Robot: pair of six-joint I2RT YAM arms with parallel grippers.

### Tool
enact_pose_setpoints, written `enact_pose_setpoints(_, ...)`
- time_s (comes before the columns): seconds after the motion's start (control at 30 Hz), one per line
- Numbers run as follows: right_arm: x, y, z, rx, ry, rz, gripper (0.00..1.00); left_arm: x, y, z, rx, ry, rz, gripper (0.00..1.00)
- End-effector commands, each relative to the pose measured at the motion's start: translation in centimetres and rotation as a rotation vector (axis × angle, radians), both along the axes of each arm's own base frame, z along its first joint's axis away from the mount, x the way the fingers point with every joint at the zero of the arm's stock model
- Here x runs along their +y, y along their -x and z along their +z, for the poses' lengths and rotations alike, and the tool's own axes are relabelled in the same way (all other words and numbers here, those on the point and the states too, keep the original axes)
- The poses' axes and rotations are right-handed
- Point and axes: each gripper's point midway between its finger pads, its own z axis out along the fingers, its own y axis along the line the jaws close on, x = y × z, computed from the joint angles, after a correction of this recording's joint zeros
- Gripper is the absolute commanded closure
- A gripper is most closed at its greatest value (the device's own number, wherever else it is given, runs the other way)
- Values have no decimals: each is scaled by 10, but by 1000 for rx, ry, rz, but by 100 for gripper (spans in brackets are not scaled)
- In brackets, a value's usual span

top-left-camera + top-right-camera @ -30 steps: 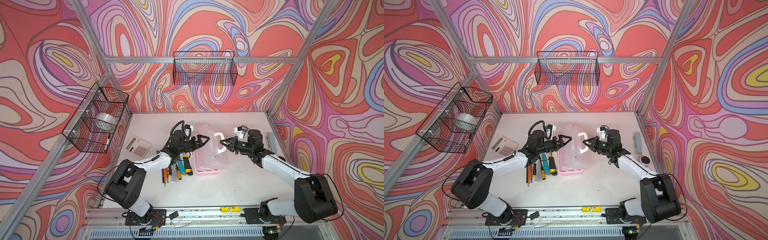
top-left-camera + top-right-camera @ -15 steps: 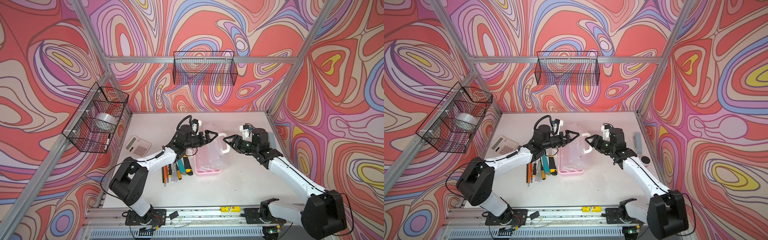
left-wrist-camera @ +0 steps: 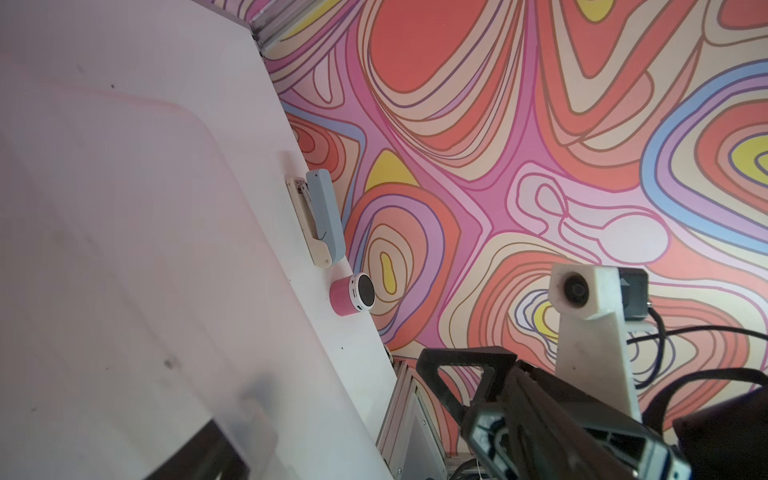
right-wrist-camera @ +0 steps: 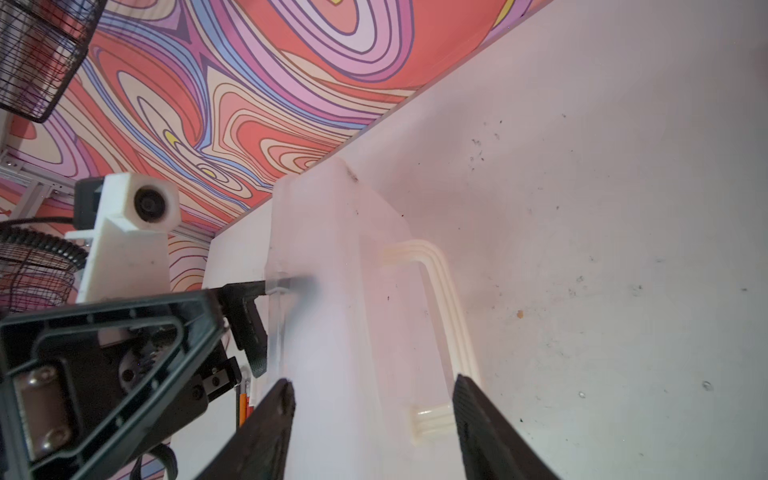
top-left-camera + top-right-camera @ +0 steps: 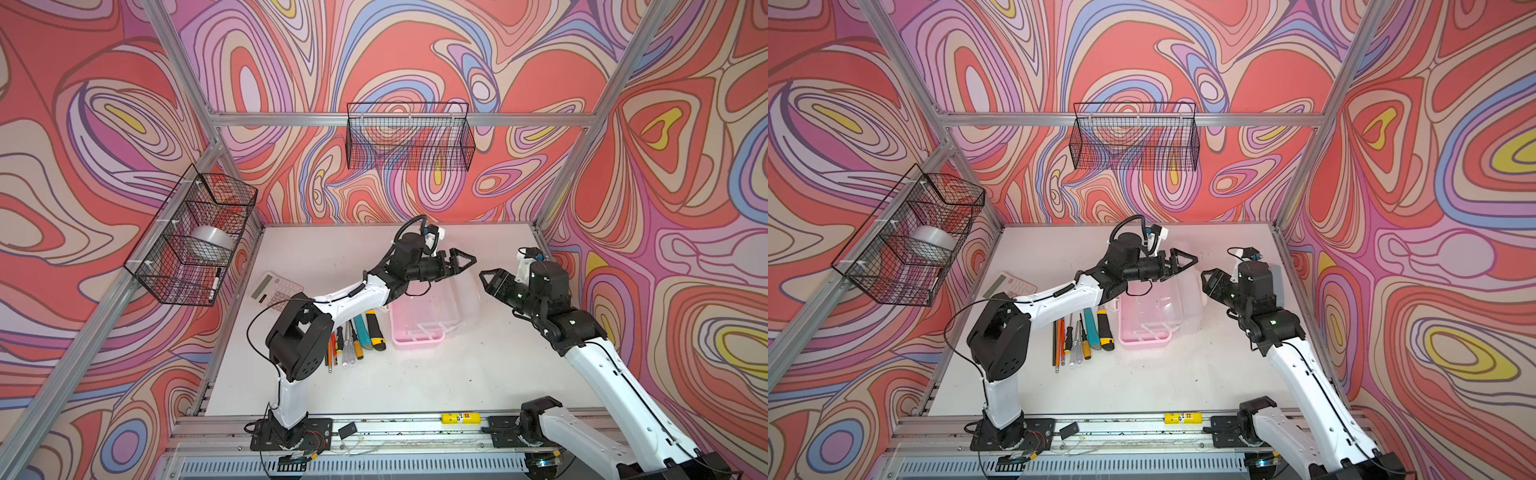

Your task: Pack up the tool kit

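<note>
Right wrist view | right gripper (image 4: 370, 386) jaws parted astride upright translucent lid (image 4: 324, 249) | left gripper (image 5: 464, 262) spread wide, finger touching lid rim

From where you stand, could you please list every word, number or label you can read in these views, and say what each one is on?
No text can be read in any view.
Calculator: the key markings are too small to read, and the display shows nothing legible.
Yellow tag on the front rail: it carries red and dark marks that are too blurred to read.
</note>
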Motion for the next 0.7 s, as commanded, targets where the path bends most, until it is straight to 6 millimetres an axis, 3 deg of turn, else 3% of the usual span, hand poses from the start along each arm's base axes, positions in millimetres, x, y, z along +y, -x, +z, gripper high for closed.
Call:
enact_pose_setpoints(0.0,-12,3,-3,19,58,-40,36,0,1,17,-21,21,-19,11)
enact_pose_setpoints(0.3,-7,-8,4,10,71,-11,36,52,-4,-16,9,-52,68,9)
enact_pose_setpoints(0.53,1,-10,-1,20,52,27,38,86,-1,-75,67,-131,134,10)
enact_pose_setpoints(0.67,7,-9,-7,32,39,59,39,98,4,-79,71,-124,156,10)
